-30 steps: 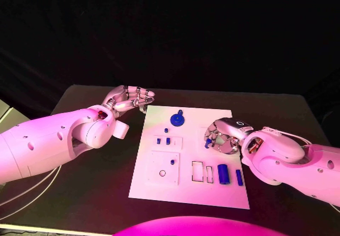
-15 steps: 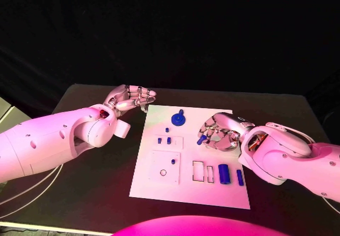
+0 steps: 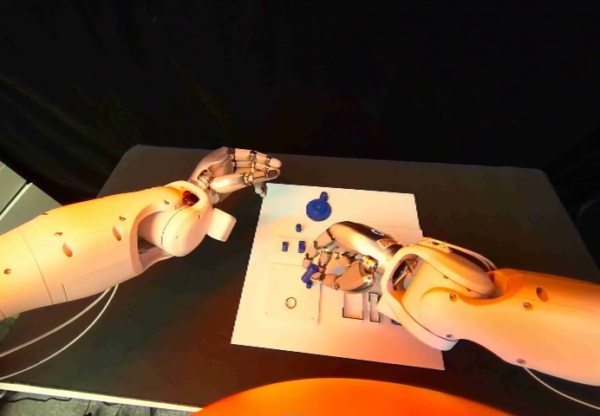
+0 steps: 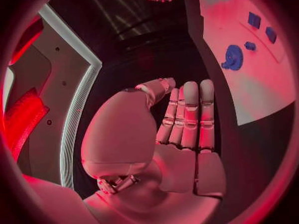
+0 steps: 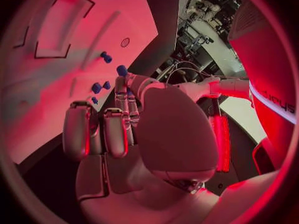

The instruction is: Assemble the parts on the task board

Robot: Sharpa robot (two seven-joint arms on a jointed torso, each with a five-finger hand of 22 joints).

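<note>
The white task board (image 3: 381,212) lies mid-table. My right hand (image 3: 340,263) hovers over its middle and pinches a small blue peg (image 3: 309,275) at the fingertips; the right wrist view shows the peg (image 5: 121,70) between thumb and finger above the board (image 5: 56,69). A blue gear (image 3: 317,208) stands near the far edge, with small blue pieces (image 3: 293,246) just in front of it. My left hand (image 3: 238,173) stays off the board's far left corner, holding nothing; in the left wrist view its fingers (image 4: 190,114) lie straight, side by side.
A round hole (image 3: 290,303) sits in a raised square at the board's near left, and rectangular slots (image 3: 371,308) lie beside my right forearm. The right arm covers the board's near right part. Black table (image 3: 175,329) surrounds the board.
My right hand has carried the blue peg leftward and nearer, from the board's right side to over its middle. The left hand has barely moved.
</note>
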